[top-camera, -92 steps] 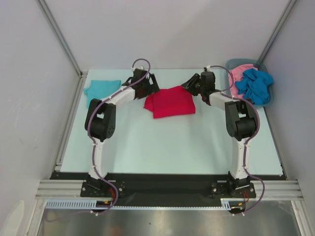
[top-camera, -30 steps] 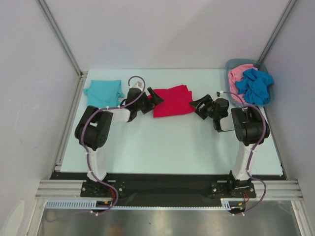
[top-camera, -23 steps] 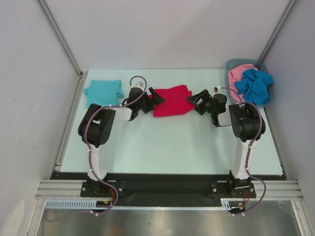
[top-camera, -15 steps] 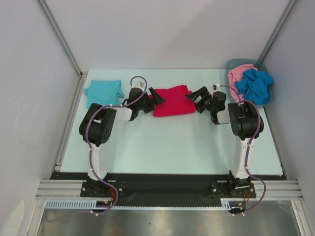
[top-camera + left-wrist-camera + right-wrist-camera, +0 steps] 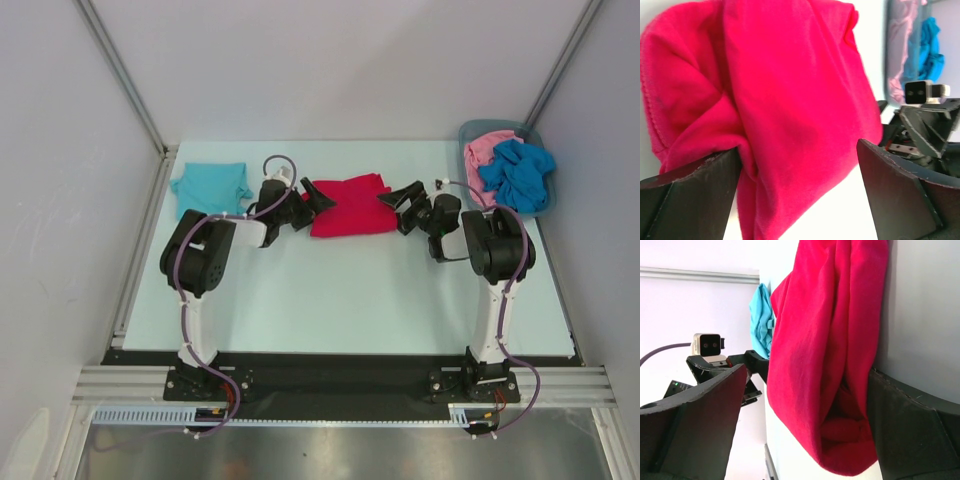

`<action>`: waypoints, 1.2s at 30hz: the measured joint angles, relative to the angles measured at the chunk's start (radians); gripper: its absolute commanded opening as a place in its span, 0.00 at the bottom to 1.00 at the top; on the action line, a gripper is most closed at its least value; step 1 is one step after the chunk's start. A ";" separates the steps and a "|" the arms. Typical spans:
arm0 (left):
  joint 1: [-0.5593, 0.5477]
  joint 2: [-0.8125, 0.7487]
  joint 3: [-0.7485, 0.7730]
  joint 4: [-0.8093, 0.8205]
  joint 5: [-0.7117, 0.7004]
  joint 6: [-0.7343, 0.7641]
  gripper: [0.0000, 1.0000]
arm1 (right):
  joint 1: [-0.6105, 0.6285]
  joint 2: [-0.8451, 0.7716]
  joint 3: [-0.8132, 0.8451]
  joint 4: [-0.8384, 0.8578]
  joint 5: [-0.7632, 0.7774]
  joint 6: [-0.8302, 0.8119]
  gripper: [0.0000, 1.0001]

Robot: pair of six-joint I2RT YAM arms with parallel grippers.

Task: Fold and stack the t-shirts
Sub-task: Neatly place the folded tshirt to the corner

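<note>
- Cloth soft, light, limp: red t-shirt (image 5: 348, 205) lies folded by desk (image 5: 330, 290) far edge, centre.
- Left tool (image 5: 311, 202), right tool (image 5: 399, 203): spread wide, gripping nothing, at its sides.
- Likely hold: pinch all layers there.

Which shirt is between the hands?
The red shirt, flanked by the left hand and right hand. The teal shirt lies apart at left; the pink shirt and blue shirt are in the bin.

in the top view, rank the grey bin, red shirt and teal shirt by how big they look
1. grey bin
2. red t-shirt
3. teal t-shirt, only slightly smaller than the red one, so these two are close
</note>
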 measured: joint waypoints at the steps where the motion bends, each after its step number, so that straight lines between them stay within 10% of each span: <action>1: 0.002 0.000 0.000 0.007 0.011 -0.003 1.00 | 0.000 0.000 -0.002 0.004 -0.003 0.010 1.00; 11: 0.011 0.000 0.027 -0.014 0.046 -0.024 0.70 | 0.000 0.000 -0.002 -0.021 -0.003 0.043 0.84; 20: 0.009 0.020 0.175 -0.227 -0.006 0.063 0.92 | 0.039 0.000 0.185 -0.314 0.025 -0.090 1.00; 28: 0.006 0.043 0.289 -0.427 -0.095 0.145 0.90 | 0.111 0.000 0.328 -0.595 0.124 -0.210 1.00; 36: 0.006 0.062 0.290 -0.471 -0.095 0.158 0.48 | 0.124 -0.011 0.297 -0.591 0.156 -0.212 0.64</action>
